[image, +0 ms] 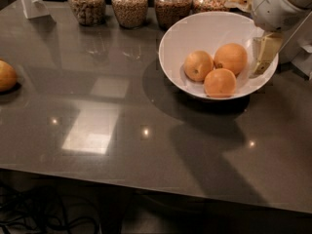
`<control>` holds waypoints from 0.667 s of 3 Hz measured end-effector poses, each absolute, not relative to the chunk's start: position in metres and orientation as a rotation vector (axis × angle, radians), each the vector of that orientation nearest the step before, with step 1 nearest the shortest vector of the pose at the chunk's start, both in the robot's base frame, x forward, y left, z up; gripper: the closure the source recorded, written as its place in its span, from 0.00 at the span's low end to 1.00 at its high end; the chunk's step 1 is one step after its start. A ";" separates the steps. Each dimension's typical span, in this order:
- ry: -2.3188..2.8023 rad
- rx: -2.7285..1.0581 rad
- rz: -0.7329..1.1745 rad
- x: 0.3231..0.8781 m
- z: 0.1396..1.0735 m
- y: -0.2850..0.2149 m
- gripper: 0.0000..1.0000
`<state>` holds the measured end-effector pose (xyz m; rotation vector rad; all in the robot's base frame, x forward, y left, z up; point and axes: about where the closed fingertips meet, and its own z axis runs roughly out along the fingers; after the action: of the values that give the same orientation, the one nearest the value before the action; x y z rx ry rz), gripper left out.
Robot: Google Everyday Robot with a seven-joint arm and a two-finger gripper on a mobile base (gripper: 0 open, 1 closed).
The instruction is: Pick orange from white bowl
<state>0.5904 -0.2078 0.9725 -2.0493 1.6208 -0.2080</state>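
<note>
The white bowl [195, 33] stands on the dark table at the back right and holds three oranges. The orange [232, 57], deep in colour with a small dark dot on its left side, lies at the back right of the bowl. A paler yellowish orange [197, 65] lies to its left, and one with no stem mark [220, 82] lies in front. My gripper [254, 28] hangs over the bowl's right rim, just right of the orange and apart from it. Its fingers are spread and empty; one cream finger [265, 52] points down inside the rim.
Several glass jars [129, 4] of grains stand in a row behind the bowl. A white stand [31, 1] is at the back left. Another orange [6, 75] lies at the table's left edge. The table's front edge [146, 184] runs across the lower frame.
</note>
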 end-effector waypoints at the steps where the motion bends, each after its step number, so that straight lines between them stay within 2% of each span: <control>1: 1.566 -2.044 -0.248 0.600 0.990 -0.208 0.00; 2: 1.556 -2.069 -0.269 0.605 0.983 -0.208 0.00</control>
<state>0.6047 -0.2079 0.9833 -2.0695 1.5559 -0.2689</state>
